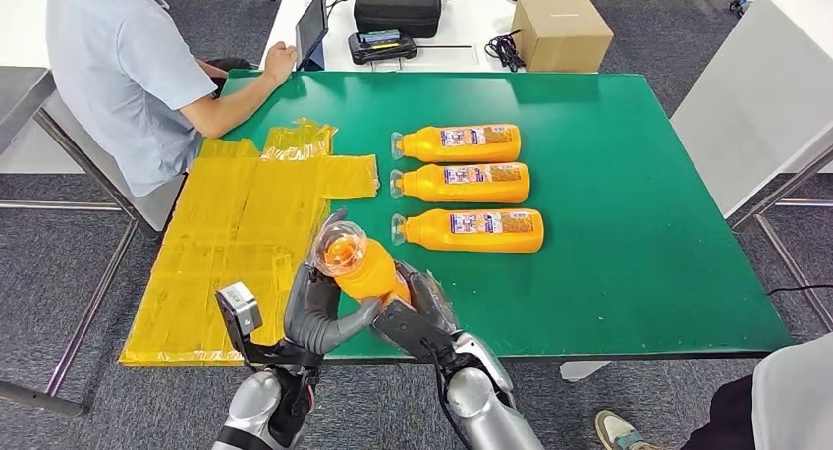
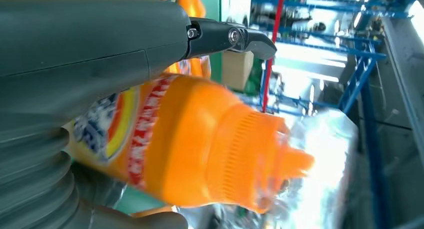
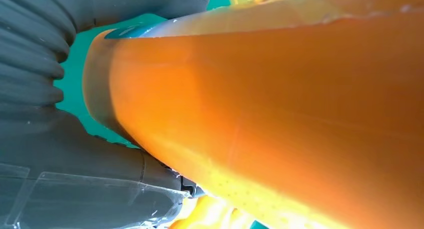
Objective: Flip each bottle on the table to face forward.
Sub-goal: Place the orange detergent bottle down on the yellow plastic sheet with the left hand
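— Where was the bottle that mattered, and who had it?

— The orange plastic bottle with the clear cap (image 1: 356, 263) was off the green table (image 1: 638, 234), held up over the near edge. Both hands were on it: the left hand (image 1: 316, 308) cupped it from the robot's left side, and the right hand (image 1: 417, 312) was wrapped on the lower body from the right. In the left wrist view the same bottle (image 2: 200, 144) lay against the grey thumb with a dark fingertip (image 2: 250, 39) reaching past it; in the right wrist view its orange wall (image 3: 280, 114) lay between the fingers, clear of the palm.

— Which way did its long axis run?

— Cap end up and away from the robot, leaning somewhat toward its left, base down between the two hands. That was steep, nowhere near the lie of the three orange bottles in the row (image 1: 462, 183), which lay flat, caps to the robot's left, labels up.

— So what did the next move hinge on?

— My judgement: the open spot was just in front of the nearest bottle of the row, ahead and to the right of the hands. The axis would have needed tipping down until it ran parallel to the row, cap leftward, label uppermost. The right hand sat nearer that spot.

— Anything else on the table?

— Yellow plastic sheeting (image 1: 236, 244) on the left part, and a person's forearm (image 1: 246, 86) resting at the far left corner.
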`<state>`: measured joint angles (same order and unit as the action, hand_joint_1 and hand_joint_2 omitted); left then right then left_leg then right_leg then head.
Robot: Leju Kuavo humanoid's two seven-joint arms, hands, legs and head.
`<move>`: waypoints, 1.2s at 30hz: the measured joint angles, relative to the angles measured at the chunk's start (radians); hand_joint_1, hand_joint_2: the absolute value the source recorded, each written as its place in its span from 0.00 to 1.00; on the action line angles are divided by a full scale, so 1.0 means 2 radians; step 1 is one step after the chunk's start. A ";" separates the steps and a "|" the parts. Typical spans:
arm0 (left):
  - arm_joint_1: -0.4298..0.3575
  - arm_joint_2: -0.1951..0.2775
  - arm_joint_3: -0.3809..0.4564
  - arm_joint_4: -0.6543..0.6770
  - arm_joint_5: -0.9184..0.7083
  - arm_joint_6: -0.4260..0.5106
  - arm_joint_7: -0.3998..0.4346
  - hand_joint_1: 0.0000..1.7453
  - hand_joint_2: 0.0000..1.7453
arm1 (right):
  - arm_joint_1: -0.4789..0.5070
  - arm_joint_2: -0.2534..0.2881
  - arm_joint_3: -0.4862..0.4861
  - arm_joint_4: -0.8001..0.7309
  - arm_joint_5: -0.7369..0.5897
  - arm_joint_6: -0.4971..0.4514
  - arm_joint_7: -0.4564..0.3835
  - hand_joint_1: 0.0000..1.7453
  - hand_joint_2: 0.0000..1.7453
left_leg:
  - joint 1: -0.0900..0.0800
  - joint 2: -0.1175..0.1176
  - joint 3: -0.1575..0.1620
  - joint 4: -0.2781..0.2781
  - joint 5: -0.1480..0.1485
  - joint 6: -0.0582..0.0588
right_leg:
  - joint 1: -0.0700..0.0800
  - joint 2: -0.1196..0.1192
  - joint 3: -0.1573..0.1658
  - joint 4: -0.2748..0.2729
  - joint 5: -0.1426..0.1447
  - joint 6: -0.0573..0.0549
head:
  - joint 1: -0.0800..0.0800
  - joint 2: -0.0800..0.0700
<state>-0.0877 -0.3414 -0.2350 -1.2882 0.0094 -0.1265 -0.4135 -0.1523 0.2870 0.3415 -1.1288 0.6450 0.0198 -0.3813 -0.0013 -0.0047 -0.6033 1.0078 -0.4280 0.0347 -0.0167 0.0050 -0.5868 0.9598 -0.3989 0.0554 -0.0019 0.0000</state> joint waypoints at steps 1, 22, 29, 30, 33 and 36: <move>-0.002 0.000 -0.001 -0.002 -0.015 0.015 0.001 0.00 1.00 | 0.001 0.000 0.000 0.000 0.003 -0.001 0.004 1.00 1.00 | 0.000 0.000 0.000 0.000 0.000 0.000 | 0.000 0.000 0.000 0.000 0.000 0.000 | 0.000 0.000; -0.014 0.000 -0.011 0.004 0.003 0.042 0.038 0.93 1.00 | 0.015 0.000 0.013 -0.029 0.000 0.011 0.016 1.00 1.00 | 0.000 0.000 0.000 0.000 0.000 0.000 | 0.000 0.000 0.000 0.000 0.000 0.000 | 0.000 0.000; -0.019 0.000 -0.004 0.030 0.037 0.006 0.027 1.00 1.00 | 0.014 -0.005 0.013 -0.031 -0.011 0.014 0.006 1.00 1.00 | 0.000 0.000 0.000 0.000 0.000 0.000 | 0.000 0.000 0.000 0.000 0.000 0.000 | 0.000 0.000; -0.019 0.000 -0.004 0.030 0.031 0.008 0.025 1.00 1.00 | 0.014 -0.005 0.013 -0.031 -0.011 0.014 0.006 1.00 1.00 | 0.000 0.000 0.000 0.000 0.000 0.000 | 0.000 0.000 0.000 0.000 0.000 0.000 | 0.000 0.000; -0.019 0.000 -0.006 0.030 0.023 0.014 0.023 1.00 1.00 | 0.015 -0.005 0.013 -0.031 -0.012 0.014 0.006 1.00 1.00 | 0.000 0.000 0.000 0.000 0.000 0.000 | 0.000 0.000 0.000 0.000 0.000 0.000 | 0.000 0.000; -0.020 0.000 -0.006 0.030 0.019 0.018 0.023 1.00 1.00 | 0.015 -0.005 0.012 -0.031 -0.012 0.013 0.006 1.00 1.00 | 0.000 0.000 0.000 0.000 0.000 0.000 | 0.000 0.000 0.000 0.000 0.000 0.000 | 0.000 0.000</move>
<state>-0.1271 -0.3414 -0.2471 -1.2276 0.0466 -0.0898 -0.3666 -0.1229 0.2777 0.3664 -1.1913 0.6207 0.0464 -0.3697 -0.0013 -0.0052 -0.6037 1.0079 -0.4279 0.0348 -0.0167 0.0045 -0.5869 0.9599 -0.3989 0.0554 -0.0019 0.0000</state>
